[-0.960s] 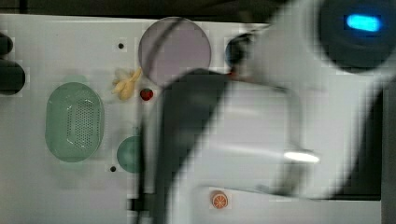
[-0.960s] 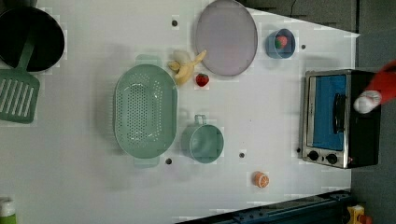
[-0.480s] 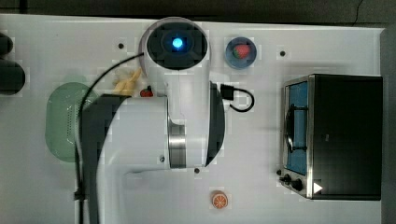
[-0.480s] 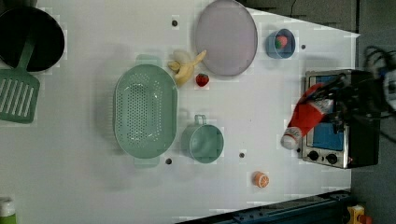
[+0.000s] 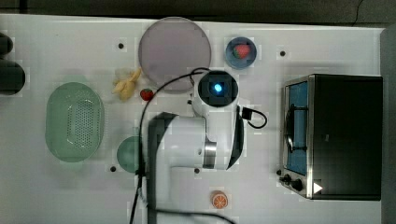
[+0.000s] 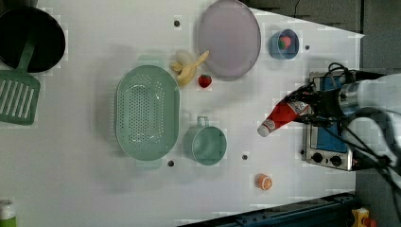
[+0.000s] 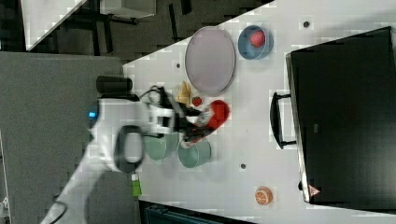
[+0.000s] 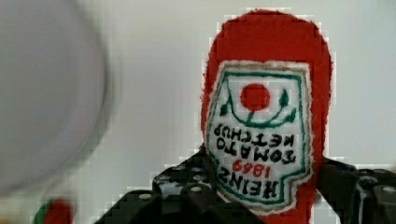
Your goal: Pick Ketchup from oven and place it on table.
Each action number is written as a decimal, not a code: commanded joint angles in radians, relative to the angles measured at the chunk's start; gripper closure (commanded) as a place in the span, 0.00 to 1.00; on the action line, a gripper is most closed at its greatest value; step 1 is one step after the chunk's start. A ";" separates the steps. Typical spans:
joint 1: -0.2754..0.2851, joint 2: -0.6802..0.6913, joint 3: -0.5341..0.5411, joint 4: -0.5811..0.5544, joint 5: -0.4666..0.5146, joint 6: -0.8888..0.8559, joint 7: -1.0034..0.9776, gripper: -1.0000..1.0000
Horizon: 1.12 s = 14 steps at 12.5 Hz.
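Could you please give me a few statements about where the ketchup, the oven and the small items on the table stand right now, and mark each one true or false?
1. The gripper holds the Ketchup. True.
2. The Ketchup is inside the oven. False: in the left view it is outside the oven, over the table, cap pointing away from the oven.
3. A strawberry sits in the small blue bowl. True.
4. The green colander holds the banana. False: the banana lies on the table beside the colander.
5. The orange slice rests on the purple plate. False: it lies on the table, apart from the plate.
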 commanded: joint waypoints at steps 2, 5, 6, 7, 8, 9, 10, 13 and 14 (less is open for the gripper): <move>-0.016 0.103 0.005 -0.011 0.008 0.084 0.022 0.36; -0.016 0.178 0.010 -0.013 0.010 0.165 0.022 0.13; -0.016 0.186 0.010 -0.012 0.011 0.182 0.022 0.00; -0.016 0.179 0.010 -0.001 0.010 0.190 0.023 0.00; -0.016 0.154 0.010 0.007 0.011 0.179 0.025 0.00; -0.016 0.115 0.010 0.020 0.010 0.159 0.034 0.00; -0.016 0.072 0.010 0.039 0.010 0.118 0.040 0.00; -0.015 -0.063 0.009 0.141 0.009 -0.068 0.040 0.00; -0.015 -0.099 0.011 0.191 0.009 -0.130 0.040 0.00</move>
